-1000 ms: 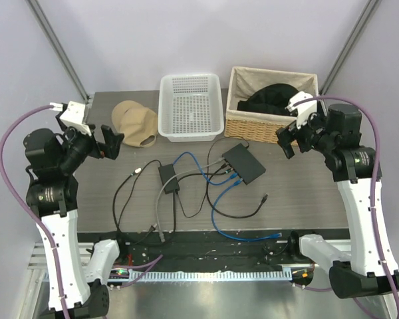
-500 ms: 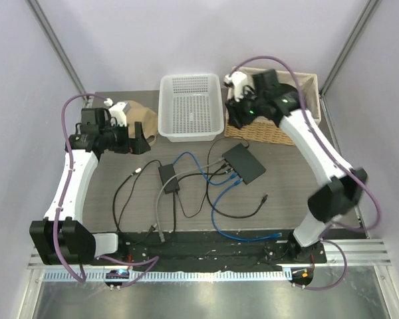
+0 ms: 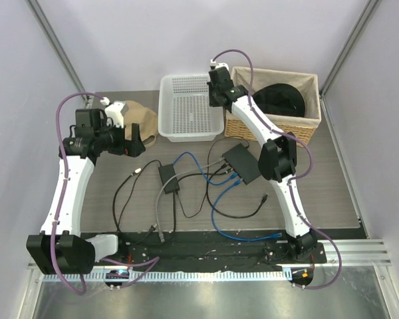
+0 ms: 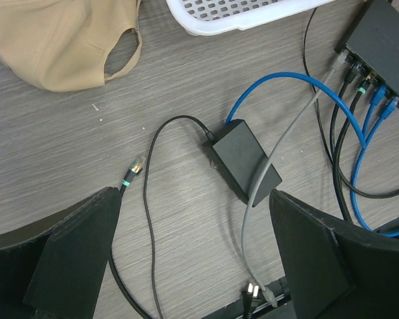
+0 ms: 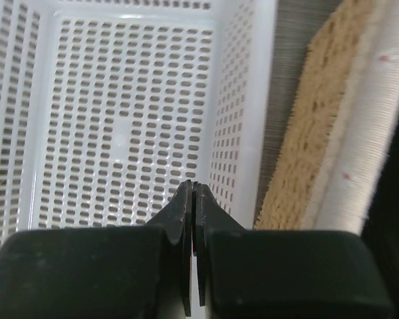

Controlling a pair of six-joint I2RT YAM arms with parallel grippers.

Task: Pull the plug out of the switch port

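Note:
The switch (image 3: 243, 163) is a flat black box right of the table's centre, also at the top right of the left wrist view (image 4: 384, 38). Grey, black and blue cables end in plugs (image 4: 360, 74) that sit in its front row of sockets (image 3: 229, 174). My left gripper (image 3: 134, 141) hangs open above the table's left part, well left of the switch. Its dark fingers (image 4: 72, 260) frame bare wood and loose cords. My right gripper (image 3: 217, 94) is shut on nothing, held over the right wall of the white basket (image 5: 120, 119), behind the switch.
A black adapter brick (image 4: 245, 159) with cords lies left of the switch. A loose plug with a green ring (image 4: 133, 170) lies on the wood. A tan cap (image 3: 136, 119), the white basket (image 3: 189, 106) and a wicker basket (image 3: 299, 123) holding something black line the back.
My right arm swung from the right side to above the white basket's right wall, and its jaws closed. My left arm reached further over the table, then held, still open.

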